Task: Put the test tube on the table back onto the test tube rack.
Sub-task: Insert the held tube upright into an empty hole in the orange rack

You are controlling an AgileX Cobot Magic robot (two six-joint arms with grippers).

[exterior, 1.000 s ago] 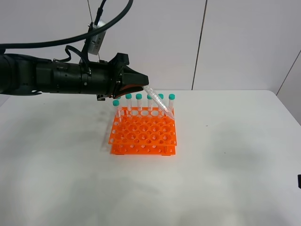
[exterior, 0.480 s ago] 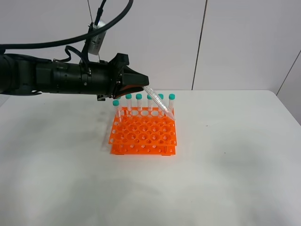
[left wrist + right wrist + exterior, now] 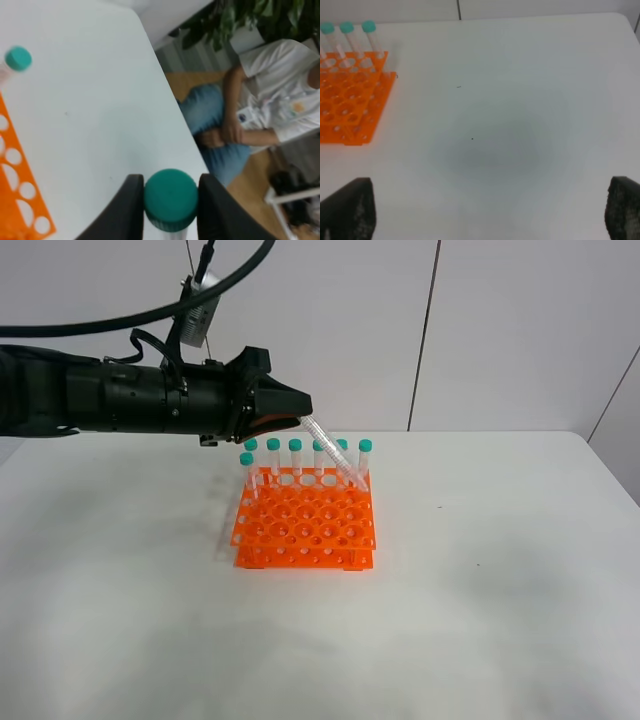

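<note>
My left gripper (image 3: 300, 421) is shut on the teal cap end of the test tube (image 3: 335, 456). It holds the tube slanted above the back right of the orange test tube rack (image 3: 305, 530), tip down near the back row. In the left wrist view the cap (image 3: 171, 199) sits between the two black fingers (image 3: 125, 210). Several teal-capped tubes (image 3: 296, 455) stand upright in the rack's back row. The right gripper (image 3: 485, 205) is open and empty over the white table (image 3: 520, 125), well right of the rack (image 3: 350, 95). It is out of the exterior view.
The rack stands mid-table on the white tabletop (image 3: 500, 590), with a white panelled wall behind. The left arm's black body and cables (image 3: 120, 395) stretch in from the left. A seated person (image 3: 265, 100) shows beyond the table edge in the left wrist view.
The left gripper with the tube has risen slightly. A dark part at the exterior view's right edge has gone.
</note>
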